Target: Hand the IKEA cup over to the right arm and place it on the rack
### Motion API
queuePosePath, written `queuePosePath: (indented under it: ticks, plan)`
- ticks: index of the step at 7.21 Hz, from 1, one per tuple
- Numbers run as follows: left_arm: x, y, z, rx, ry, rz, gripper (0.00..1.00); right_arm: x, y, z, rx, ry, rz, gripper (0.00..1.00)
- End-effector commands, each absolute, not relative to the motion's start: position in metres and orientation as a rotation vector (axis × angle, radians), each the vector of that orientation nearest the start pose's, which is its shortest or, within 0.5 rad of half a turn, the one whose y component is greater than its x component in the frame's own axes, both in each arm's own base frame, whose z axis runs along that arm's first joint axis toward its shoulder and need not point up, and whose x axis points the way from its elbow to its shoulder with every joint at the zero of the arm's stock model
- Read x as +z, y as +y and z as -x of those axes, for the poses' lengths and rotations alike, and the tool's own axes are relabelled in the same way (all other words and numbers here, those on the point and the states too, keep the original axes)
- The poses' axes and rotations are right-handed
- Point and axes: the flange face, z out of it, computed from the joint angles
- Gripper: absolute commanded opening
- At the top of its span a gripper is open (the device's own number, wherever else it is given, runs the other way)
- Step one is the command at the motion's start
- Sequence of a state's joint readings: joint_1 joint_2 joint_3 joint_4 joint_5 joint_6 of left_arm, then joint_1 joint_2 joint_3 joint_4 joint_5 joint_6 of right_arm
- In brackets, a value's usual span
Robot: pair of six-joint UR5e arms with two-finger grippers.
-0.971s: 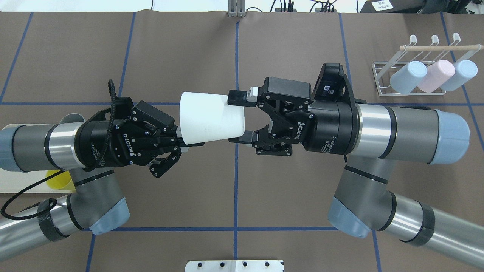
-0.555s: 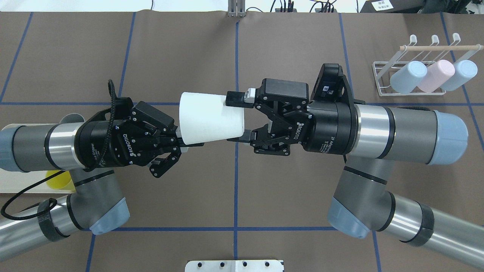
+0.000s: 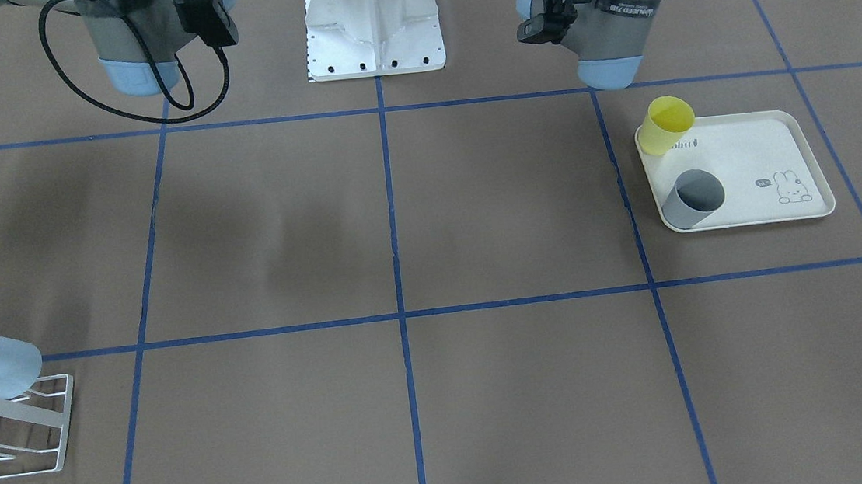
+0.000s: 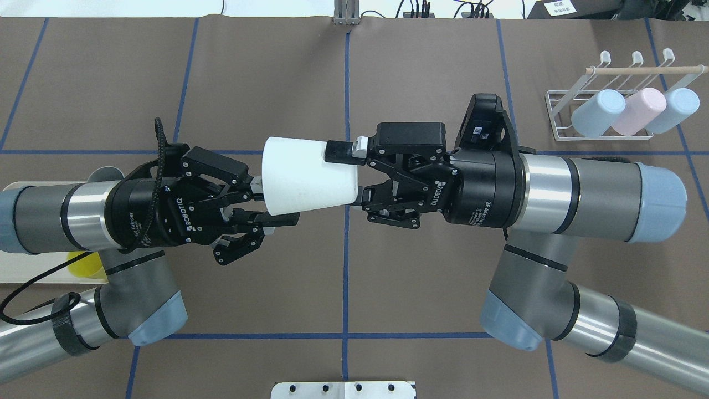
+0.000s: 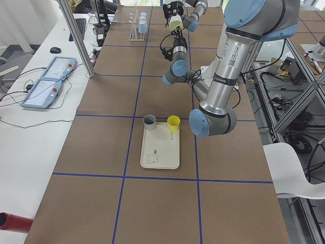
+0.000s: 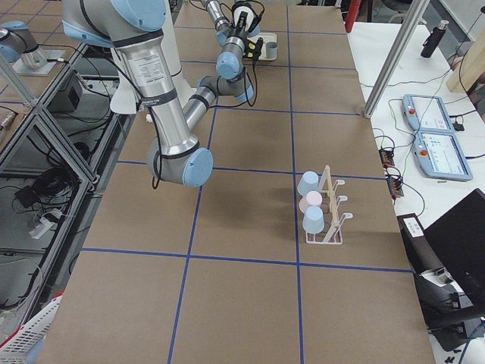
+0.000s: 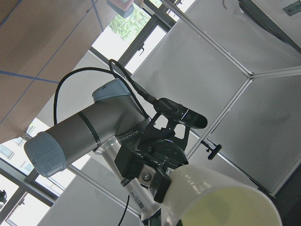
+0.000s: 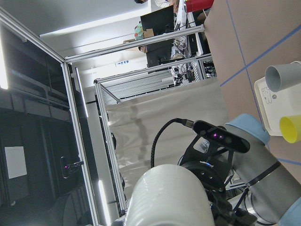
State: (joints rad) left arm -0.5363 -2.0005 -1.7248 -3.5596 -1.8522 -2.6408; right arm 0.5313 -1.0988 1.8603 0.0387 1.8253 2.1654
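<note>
The white IKEA cup [image 4: 307, 174] lies level in the air over the table's middle, with its wide mouth toward my left arm. My right gripper [image 4: 346, 174] is shut on its narrow end, one finger on each side. My left gripper [image 4: 272, 202] is open at the cup's rim, its fingers apart from the wall. The cup's mouth shows in the left wrist view [image 7: 221, 197] and its ribbed side shows in the right wrist view [image 8: 169, 195]. The white wire rack [image 4: 554, 111] with a wooden dowel [image 4: 642, 70] stands at the far right.
The rack holds a blue cup [image 4: 598, 113], a pink cup [image 4: 640, 111] and another blue cup [image 4: 673, 110]. A cream rabbit-print tray [image 3: 767, 158] on my left side holds a yellow cup [image 3: 666, 124] and a grey cup [image 3: 694, 199].
My left gripper has let go of the cup's rim and opened, and has drawn back a little. My right gripper has closed on the cup's narrow end.
</note>
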Motion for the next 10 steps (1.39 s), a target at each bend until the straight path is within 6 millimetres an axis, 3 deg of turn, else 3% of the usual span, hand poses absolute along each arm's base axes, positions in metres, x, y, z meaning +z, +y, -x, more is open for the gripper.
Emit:
queuePosePath:
  ticks: [1,2,3,4,5,7,8,10]
  plan:
    - [0.232,-0.363,-0.309,-0.38,2.408,0.615,1.0,0.142,-0.334,0.342,0.271,-2.335,0.182,0.31]
    - [0.268,-0.389,-0.272,-0.481,2.372,0.482,1.0,0.157,-0.341,0.331,0.3,-2.312,0.154,0.31]
    - [0.299,-0.398,-0.252,-0.457,2.289,0.296,1.0,0.173,-0.356,0.318,0.324,-2.279,0.088,0.31]
    - [0.309,-0.425,-0.23,-0.43,2.121,0.122,1.0,0.192,-0.364,0.309,0.332,-2.239,-0.007,0.3]
    - [0.313,-0.454,-0.198,-0.39,1.922,0.039,1.0,0.217,-0.367,0.308,0.345,-2.186,-0.071,0.28]
    - [0.332,-0.494,-0.136,-0.312,1.649,-0.115,1.0,0.247,-0.387,0.288,0.384,-2.102,-0.182,0.27]
    - [0.34,-0.506,-0.134,-0.244,1.56,-0.18,1.0,0.267,-0.406,0.268,0.427,-2.027,-0.252,0.27]
    - [0.363,-0.527,-0.118,-0.243,1.413,-0.219,1.0,0.293,-0.452,0.226,0.329,-1.735,-0.407,0.27]
